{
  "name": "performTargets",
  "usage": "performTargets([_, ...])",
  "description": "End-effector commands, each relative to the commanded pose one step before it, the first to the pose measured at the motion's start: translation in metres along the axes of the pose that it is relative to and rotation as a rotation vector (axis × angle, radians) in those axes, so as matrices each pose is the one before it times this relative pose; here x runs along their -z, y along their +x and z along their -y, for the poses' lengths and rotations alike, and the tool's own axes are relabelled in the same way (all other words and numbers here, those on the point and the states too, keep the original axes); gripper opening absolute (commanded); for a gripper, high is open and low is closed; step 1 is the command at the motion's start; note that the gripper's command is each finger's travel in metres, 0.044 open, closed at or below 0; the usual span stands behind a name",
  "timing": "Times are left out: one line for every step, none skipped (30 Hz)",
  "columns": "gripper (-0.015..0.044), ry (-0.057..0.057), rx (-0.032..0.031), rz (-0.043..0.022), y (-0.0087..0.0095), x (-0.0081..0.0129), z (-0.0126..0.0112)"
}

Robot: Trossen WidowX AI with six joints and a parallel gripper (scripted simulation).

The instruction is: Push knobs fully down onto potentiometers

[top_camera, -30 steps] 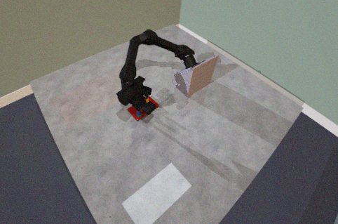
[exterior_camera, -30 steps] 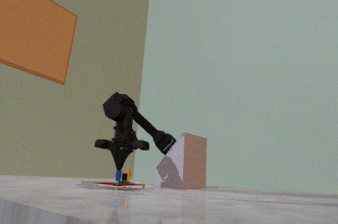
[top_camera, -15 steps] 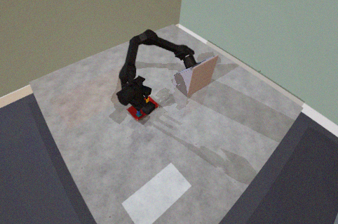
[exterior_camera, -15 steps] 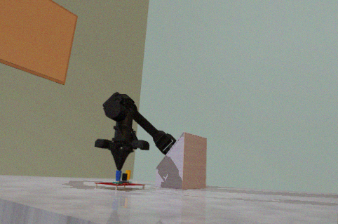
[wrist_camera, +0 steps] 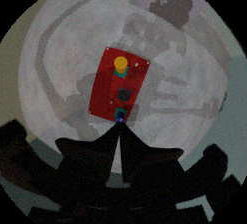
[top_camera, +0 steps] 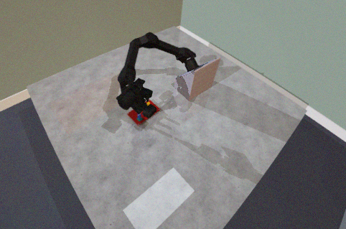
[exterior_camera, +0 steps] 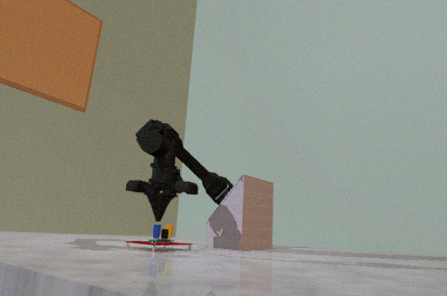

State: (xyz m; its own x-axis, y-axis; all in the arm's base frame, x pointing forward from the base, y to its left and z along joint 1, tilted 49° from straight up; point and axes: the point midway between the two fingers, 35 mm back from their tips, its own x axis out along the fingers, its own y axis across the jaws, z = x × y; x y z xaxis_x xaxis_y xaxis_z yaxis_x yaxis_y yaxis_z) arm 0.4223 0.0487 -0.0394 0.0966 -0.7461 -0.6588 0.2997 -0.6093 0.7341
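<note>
A red circuit board (top_camera: 136,117) (exterior_camera: 178,244) (wrist_camera: 102,93) stands on short legs on the table. A blue knob (top_camera: 139,117) (exterior_camera: 157,230) (wrist_camera: 119,116) and a yellow knob (top_camera: 148,103) (exterior_camera: 170,230) (wrist_camera: 119,65) stand on it, with a black part (exterior_camera: 164,233) (wrist_camera: 124,93) between them. My gripper (exterior_camera: 158,218) (wrist_camera: 119,123) is shut and empty. Its closed tips point straight down, just above the blue knob. In the wrist view the tips meet right at the blue knob's near edge. I cannot tell whether they touch it.
A tan block (top_camera: 202,77) (exterior_camera: 250,212) holds the arm's base, to the right of the board. A white rectangle (top_camera: 159,199) is marked on the table's near side. An orange panel (exterior_camera: 42,37) hangs on the wall.
</note>
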Motion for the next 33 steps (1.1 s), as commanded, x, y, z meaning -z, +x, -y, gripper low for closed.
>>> performTargets([0.0,0.0073,0.00475,-0.00475,-0.00684,0.00168,-0.00022])
performTargets([0.0026,-0.0075,-0.00487,0.00332,0.00493,-0.00143,0.00038])
performTargets([0.0053,0.0,0.0,0.0,0.0,0.0,0.0])
performTargets([0.0079,0.0,0.0,0.0,0.0,0.0,0.0])
performTargets([0.0105,0.0,0.0,0.0,0.0,0.0,0.0])
performTargets([0.0131,0.0,0.0,0.0,0.0,0.0,0.0])
performTargets([0.0158,0.0,0.0,0.0,0.0,0.0,0.0])
performTargets([0.0184,0.0,0.0,0.0,0.0,0.0,0.0])
performTargets([0.021,0.0,0.0,0.0,0.0,0.0,0.0])
performTargets([0.0236,0.0011,0.00056,0.00022,-0.00044,-0.00138,0.00011])
performTargets([0.0263,0.0033,0.00166,0.00069,-0.00129,-0.00418,0.00034])
performTargets([0.0289,0.0051,0.00261,0.00112,-0.00212,-0.00713,0.00059])
performTargets([0.0315,0.0046,0.00264,0.00107,-0.00263,-0.00889,0.00079])
performTargets([0.0341,0.0046,0.00254,0.00118,-0.00239,-0.00917,0.00075])
performTargets([0.0368,0.0046,0.00245,0.00129,-0.00214,-0.00944,0.00071])
performTargets([0.0394,0.0035,0.00199,0.00107,-0.00209,-0.00972,0.00074])
performTargets([0.042,0.0019,0.00144,0.00075,-0.00208,-0.01001,0.00079])
performTargets([0.044,-0.0028,-0.00009,-0.00047,-0.00257,-0.01035,0.00103])
performTargets([0.044,-0.0028,-0.00022,-0.00041,-0.00225,-0.01058,0.00099])
performTargets([0.044,-0.0028,-0.00035,-0.00035,-0.00191,-0.01079,0.00095])
performTargets([0.044,-0.0028,-0.00048,-0.0003,-0.00158,-0.01099,0.00091])
performTargets([0.044,-0.0027,-0.00062,-0.00025,-0.00124,-0.01118,0.00086])
performTargets([0.044,-0.0027,-0.00075,-0.0002,-0.00089,-0.01135,0.00081])
performTargets([0.044,-0.0027,-0.00088,-0.00016,-0.00054,-0.01151,0.00077])
performTargets([0.044,-0.0027,-0.00102,-0.00012,-0.00018,-0.01165,0.00072])
performTargets([0.044,-0.0016,-0.00129,0.00001,0.00023,-0.01175,0.00066])
performTargets([0.044,-0.0023,-0.00133,-0.00002,0.00055,-0.01188,0.0006])
performTargets([0.044,-0.0029,-0.00108,-0.00008,0.00069,-0.00995,0.00046])
performTargets([0.044,-0.0017,-0.00069,-0.00004,0.00054,-0.006,0.00026])
performTargets([0.044,-0.0006,-0.00024,-0.00001,0.0002,-0.002,0.00009])
performTargets([0.044,0.0,0.0,0.0,0.0,0.0,0.0])
performTargets([0.044,0.0,0.0,0.0,0.0,0.0,0.0])
performTargets([0.044,0.0,0.0,0.0,0.0,0.0,0.0])
